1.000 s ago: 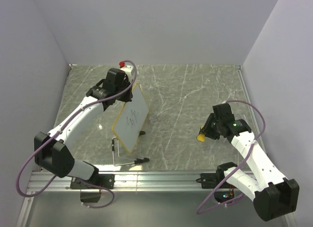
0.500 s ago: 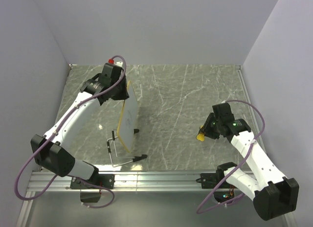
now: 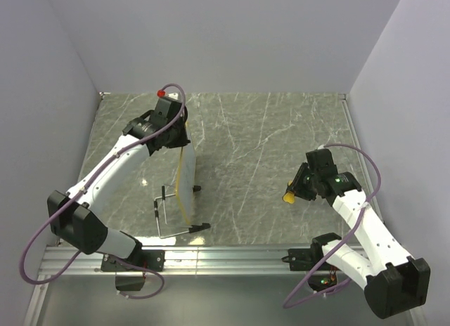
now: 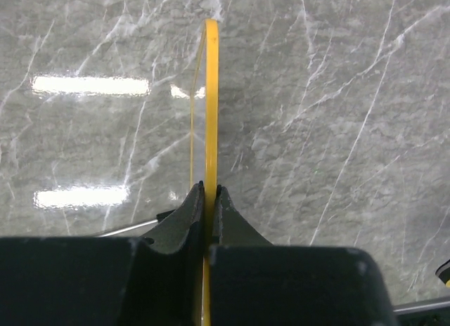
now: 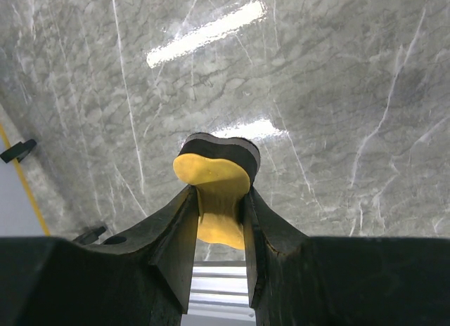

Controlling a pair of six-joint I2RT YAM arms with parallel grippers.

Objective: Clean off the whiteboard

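The whiteboard [image 3: 184, 189] stands on edge at the left of the marble table, so the top view shows only its thin yellow frame and a narrow strip of its white face. My left gripper [image 3: 177, 140] is shut on its upper edge. In the left wrist view the yellow frame edge [image 4: 211, 94] runs straight away from between the closed fingers of that gripper [image 4: 209, 190]. My right gripper [image 3: 295, 187] hovers at the right, well apart from the board, shut on the small yellow bone-shaped eraser [image 3: 288, 197]. The eraser [image 5: 214, 175], with its dark felt back, sticks out past the right gripper's fingertips [image 5: 219, 194].
A bent wire stand [image 3: 165, 219] lies just left of the board's near end. A small black foot [image 3: 197, 188] and another [image 3: 200, 228] show beside the board. A red cap [image 3: 161, 92] sits on the left arm's wrist. Grey walls enclose the table; an aluminium rail [image 3: 232, 254] runs along the front.
The left gripper has swung the whiteboard from a tilted pose with its face and scribble showing to standing nearly edge-on. The right arm and eraser have not moved.
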